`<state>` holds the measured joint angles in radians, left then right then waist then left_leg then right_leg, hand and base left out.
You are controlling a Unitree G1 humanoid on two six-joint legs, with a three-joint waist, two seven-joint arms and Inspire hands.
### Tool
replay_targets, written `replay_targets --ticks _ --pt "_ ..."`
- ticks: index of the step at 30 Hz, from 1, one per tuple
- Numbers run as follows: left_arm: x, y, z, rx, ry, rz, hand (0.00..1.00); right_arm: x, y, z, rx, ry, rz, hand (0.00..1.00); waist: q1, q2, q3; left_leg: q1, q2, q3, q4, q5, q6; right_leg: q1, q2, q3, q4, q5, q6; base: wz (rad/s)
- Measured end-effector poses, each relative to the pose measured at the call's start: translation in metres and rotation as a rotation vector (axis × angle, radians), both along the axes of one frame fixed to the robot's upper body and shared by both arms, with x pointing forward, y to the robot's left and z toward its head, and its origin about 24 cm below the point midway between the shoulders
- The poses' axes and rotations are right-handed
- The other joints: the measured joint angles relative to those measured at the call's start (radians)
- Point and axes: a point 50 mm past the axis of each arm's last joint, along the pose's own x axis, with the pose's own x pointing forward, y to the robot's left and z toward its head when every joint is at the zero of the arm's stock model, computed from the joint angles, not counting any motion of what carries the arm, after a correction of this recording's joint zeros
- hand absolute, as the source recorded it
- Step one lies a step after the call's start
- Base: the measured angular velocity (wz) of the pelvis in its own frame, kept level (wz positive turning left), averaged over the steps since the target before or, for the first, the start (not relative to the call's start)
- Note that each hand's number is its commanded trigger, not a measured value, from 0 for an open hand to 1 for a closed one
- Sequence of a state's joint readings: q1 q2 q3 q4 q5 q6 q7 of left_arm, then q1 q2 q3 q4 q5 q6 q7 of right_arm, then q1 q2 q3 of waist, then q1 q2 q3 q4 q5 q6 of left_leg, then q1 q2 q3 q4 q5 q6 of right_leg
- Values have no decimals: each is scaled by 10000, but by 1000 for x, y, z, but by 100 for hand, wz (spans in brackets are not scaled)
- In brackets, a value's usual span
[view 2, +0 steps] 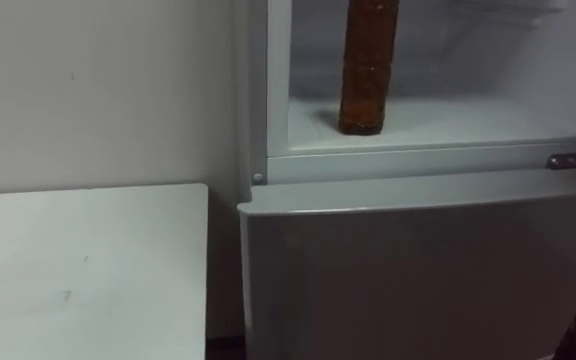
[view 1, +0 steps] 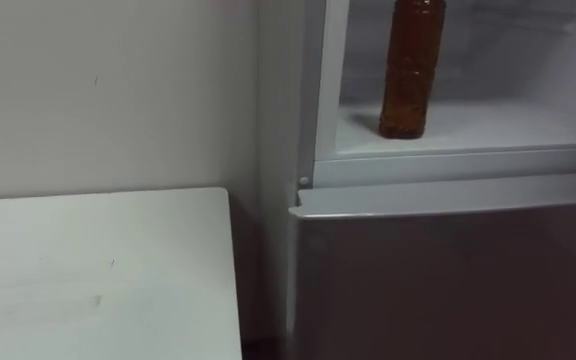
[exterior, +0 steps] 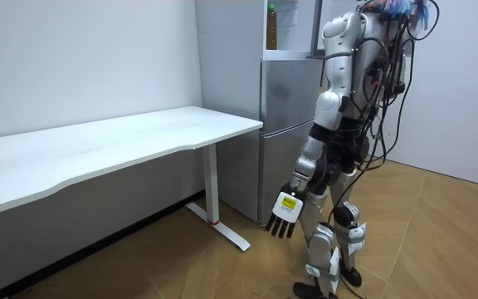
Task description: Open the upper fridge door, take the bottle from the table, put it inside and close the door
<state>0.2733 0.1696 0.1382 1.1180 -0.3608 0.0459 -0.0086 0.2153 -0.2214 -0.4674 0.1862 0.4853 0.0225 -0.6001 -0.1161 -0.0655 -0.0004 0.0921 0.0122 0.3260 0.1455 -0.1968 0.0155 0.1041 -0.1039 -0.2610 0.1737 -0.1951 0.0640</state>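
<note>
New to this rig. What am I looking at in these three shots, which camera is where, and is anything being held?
This is a two-legged humanoid robot with two five-fingered hands, doing housework.

The room view comes from a camera standing in the room. In it the robot stands facing a fridge, with a white table on the room view's left. Its left hand hangs at its side with straight fingers and holds nothing.

The other two pictures are the left and right eyes of one camera on the robot's head. They show the same scene from almost the same spot.

In those views a brown bottle stands upright on the floor of the open upper compartment, towards its left side. The lower door beneath it is shut.
</note>
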Motion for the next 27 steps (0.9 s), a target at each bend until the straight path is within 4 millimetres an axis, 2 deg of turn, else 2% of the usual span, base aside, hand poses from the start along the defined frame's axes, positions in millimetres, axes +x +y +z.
replay_targets --ticks 3,7,9,13,21,27 --pt "-3 1 0 6 162 3 0 2 -5 30 -945 -875 -780 0 -221 28 -1 12 14 -16 -53 0 -2 -22 6 -12 156 0 1 0" --pt "-6 2 1 30 198 128 0 -1 -13 54 -1673 -1620 -1777 0 -251 -67 -28 21 10 -7 -100 -1 -4 -37 4 -48 180 0 1 -3" --pt "-10 3 1 74 279 359 0 -4 -18 75 -2588 -2039 -2212 0 -247 -77 -34 0 18 -10 -99 -3 0 -172 -15 -210 313 0 1 -5" --pt "-17 4 2 148 443 469 0 -6 -18 102 -3842 -2595 -2501 0 -387 -157 -72 -103 70 -33 -95 -2 0 -220 -29 -434 325 0 0 -2" --pt "-25 4 1 71 728 530 0 -7 -15 108 -4329 -2554 -2867 0 -476 -118 -66 21 92 18 -19 5 -11 -201 -11 -476 477 -1 1 -1" --pt "-27 3 0 45 782 567 0 -5 -9 120 -4661 -2818 -2543 0 -410 -166 -52 64 60 35 -96 18 -25 -184 -32 -547 447 -50 -36 -1"
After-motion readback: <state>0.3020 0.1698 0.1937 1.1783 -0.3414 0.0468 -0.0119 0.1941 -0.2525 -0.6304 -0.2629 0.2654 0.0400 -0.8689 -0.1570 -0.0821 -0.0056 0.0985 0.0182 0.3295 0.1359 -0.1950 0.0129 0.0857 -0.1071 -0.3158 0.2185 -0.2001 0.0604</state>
